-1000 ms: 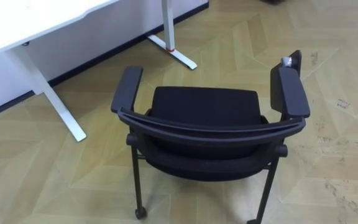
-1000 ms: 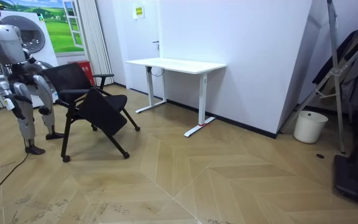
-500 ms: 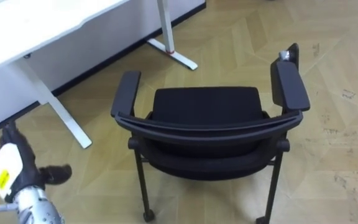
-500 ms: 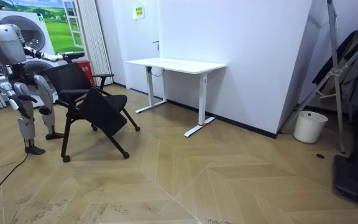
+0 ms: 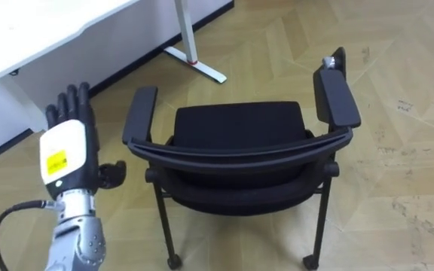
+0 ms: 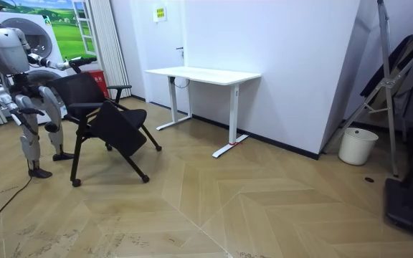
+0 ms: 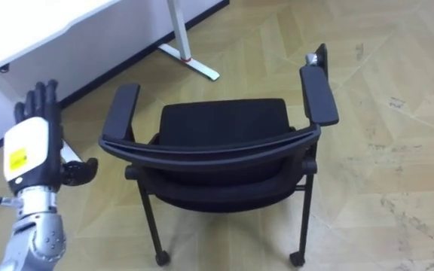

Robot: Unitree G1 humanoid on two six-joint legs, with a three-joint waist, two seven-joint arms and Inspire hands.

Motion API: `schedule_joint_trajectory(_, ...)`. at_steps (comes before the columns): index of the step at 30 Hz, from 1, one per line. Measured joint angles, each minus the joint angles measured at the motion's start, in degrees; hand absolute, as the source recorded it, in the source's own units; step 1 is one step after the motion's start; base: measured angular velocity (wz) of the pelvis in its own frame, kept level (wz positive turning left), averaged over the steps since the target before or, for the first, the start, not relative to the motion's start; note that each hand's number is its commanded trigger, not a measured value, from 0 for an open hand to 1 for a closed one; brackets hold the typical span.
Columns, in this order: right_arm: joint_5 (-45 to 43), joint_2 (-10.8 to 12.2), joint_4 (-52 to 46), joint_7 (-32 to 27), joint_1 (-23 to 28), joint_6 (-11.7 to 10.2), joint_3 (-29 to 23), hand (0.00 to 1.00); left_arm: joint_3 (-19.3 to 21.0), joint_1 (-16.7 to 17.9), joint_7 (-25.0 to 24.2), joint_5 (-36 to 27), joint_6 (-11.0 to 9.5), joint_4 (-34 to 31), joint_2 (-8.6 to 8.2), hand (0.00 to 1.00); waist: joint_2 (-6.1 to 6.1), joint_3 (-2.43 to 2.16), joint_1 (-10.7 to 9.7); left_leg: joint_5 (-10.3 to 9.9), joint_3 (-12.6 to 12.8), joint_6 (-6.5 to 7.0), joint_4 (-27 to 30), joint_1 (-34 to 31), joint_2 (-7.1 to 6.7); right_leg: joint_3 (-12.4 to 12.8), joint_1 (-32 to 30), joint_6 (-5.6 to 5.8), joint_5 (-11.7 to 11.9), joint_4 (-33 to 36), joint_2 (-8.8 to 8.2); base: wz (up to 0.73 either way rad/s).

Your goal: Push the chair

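One hand leads: my left hand [image 5: 69,150], fingers straight and relaxed, holding nothing, its back toward my eyes. Just to its right, not touching, is the left armrest [image 5: 139,114] of the chair [image 5: 239,132]. The backrest [image 5: 239,154] runs crosswise in front of me, the seat facing away toward the white desk [image 5: 44,30]. I judge the push needs a reach right and forward onto that rail.
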Motion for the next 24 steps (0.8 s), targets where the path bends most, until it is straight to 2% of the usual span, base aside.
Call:
schedule_joint_trajectory(3,3.43,-0.01,0.01,-0.01,-0.19,0.01,0.43,0.0,-1.58,0.0,-0.24,0.08,0.1,-0.67,0.01,0.0,-0.12,0.08,-0.39,-0.01,0.06,-0.01,-0.08,-0.11,0.05,0.47,-0.49,-0.02,0.01,0.01,0.11,-0.01)
schedule_joint_trajectory(7,3.27,-0.02,0.02,-0.09,-2.02,-0.08,0.71,0.0,-2.86,-0.22,-0.91,2.96,0.14,-0.91,0.47,0.0,-0.02,0.14,-1.0,-0.01,0.79,0.0,-0.13,-0.18,0.07,3.02,-0.89,-0.08,0.05,0.01,0.27,-0.08)
schedule_joint_trajectory(17,2.42,-0.06,-0.02,-0.66,-3.01,-0.64,2.12,0.0,-6.38,-2.59,-3.99,5.52,0.19,-0.91,1.01,0.0,-0.22,0.26,-1.18,-0.01,1.21,0.0,-0.26,-0.1,0.08,3.51,-1.16,-0.08,0.05,0.02,0.25,-0.02)
schedule_joint_trajectory(24,2.53,-0.09,-0.01,-0.81,-3.59,-1.0,3.12,0.0,-8.83,-2.68,-6.7,10.1,0.98,-3.32,2.33,0.0,-0.17,0.22,-1.28,-0.02,1.18,0.02,-0.3,-0.41,0.09,3.53,-1.52,-0.08,0.07,0.04,0.25,0.0)
